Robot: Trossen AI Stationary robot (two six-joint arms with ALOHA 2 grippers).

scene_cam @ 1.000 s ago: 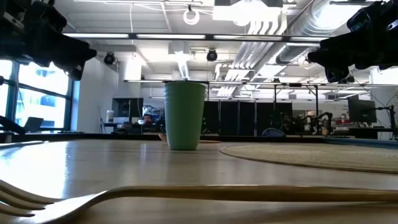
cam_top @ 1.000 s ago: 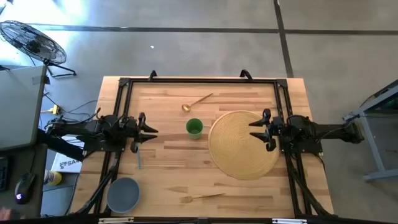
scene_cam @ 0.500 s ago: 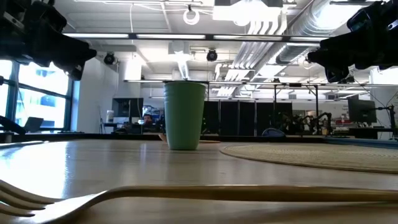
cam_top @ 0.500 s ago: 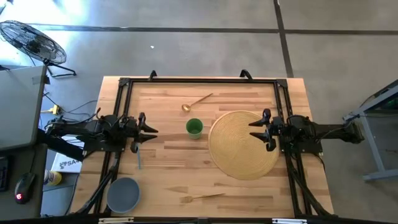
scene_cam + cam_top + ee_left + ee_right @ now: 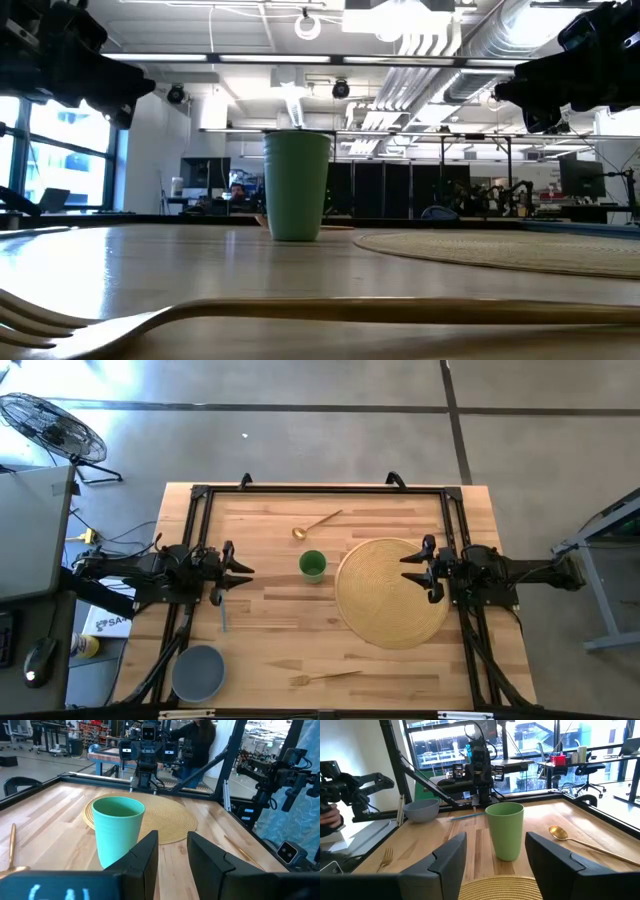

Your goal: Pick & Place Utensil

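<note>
Nothing is shifting since a second ago — the left gripper (image 5: 238,572) and right gripper (image 5: 413,571) are both idling with fingers apart, the gold spoon (image 5: 314,523) and gold fork (image 5: 324,677) are lying untouched, so picking is not yet starting.

Bare wood lies open between the cup (image 5: 312,565) and the fork (image 5: 325,677) near the front edge. The mat (image 5: 392,592) lies flat and blocks nothing. The cup stands upright mid-table, the one tall obstacle, with the spoon (image 5: 316,523) lying just behind it. The bowl (image 5: 198,671) fills the front left corner.
</note>
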